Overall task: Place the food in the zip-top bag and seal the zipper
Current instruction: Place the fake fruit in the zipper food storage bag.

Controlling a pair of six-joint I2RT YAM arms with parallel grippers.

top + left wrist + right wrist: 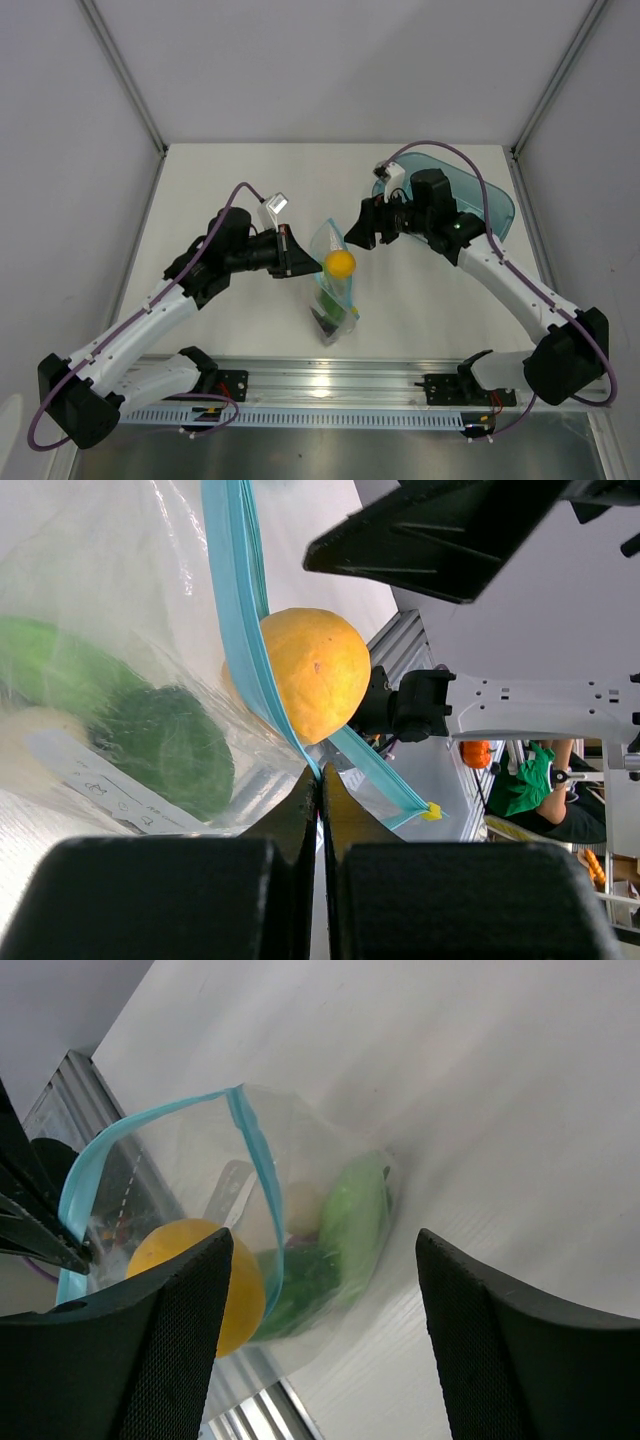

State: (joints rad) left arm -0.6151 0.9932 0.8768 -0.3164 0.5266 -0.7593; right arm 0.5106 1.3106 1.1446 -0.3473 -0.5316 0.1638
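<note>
The clear zip-top bag (333, 300) hangs tilted over the table with its mouth open. My left gripper (293, 252) is shut on the bag's light-blue zipper (240, 610), pinching the strip at the fingertips (320, 780). A yellow-orange round fruit (340, 263) sits in the open mouth. Deeper inside lie a dark green piece (170, 745) and a long light green vegetable (355, 1215). My right gripper (358, 235) stands open just right of the bag's mouth with nothing between its fingers (160, 1350). A small yellow slider (432, 810) marks the zipper's end.
A translucent teal tub (492, 205) stands at the back right, behind the right arm. The aluminium rail (330, 385) runs along the near edge. Grey walls enclose the table on three sides.
</note>
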